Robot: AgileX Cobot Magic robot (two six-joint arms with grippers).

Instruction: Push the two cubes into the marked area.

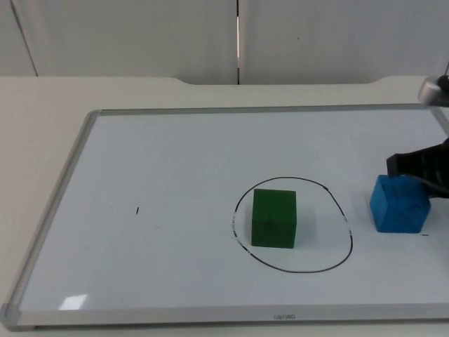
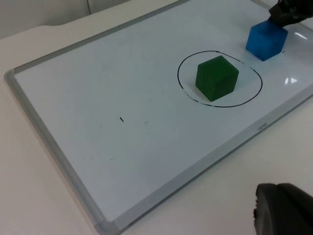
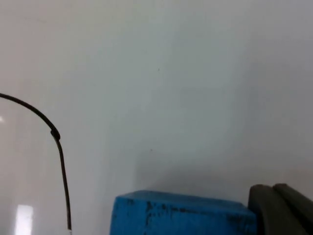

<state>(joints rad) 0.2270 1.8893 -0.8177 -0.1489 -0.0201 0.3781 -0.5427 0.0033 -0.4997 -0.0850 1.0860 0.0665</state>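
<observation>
Cubes first, but I'll work down from the biggest thing: the whiteboard point(image 1: 175, 154) lies flat on the counter point(image 1: 42, 91), and on it is the hand-drawn black circle point(image 1: 349, 235) that marks the target area. The green cube point(image 1: 273, 218) sits inside that circle, toward its left side, so I judge that half of the job done. The blue cube point(image 1: 398, 204) stands outside the ring, just to its right, near the board's right end.

My right gripper point(image 1: 415, 164) is down behind the blue cube, on the side away from the circle, touching it or nearly so; its fingers are shut. The step in hand is the blue cube's push. Next I need a steady leftward shove, kept centred on the cube so it does not twist away, stopping before it knocks the green one out.

My left gripper point(image 2: 283, 208) waits off the board's near edge; its fingers are shut too.
</observation>
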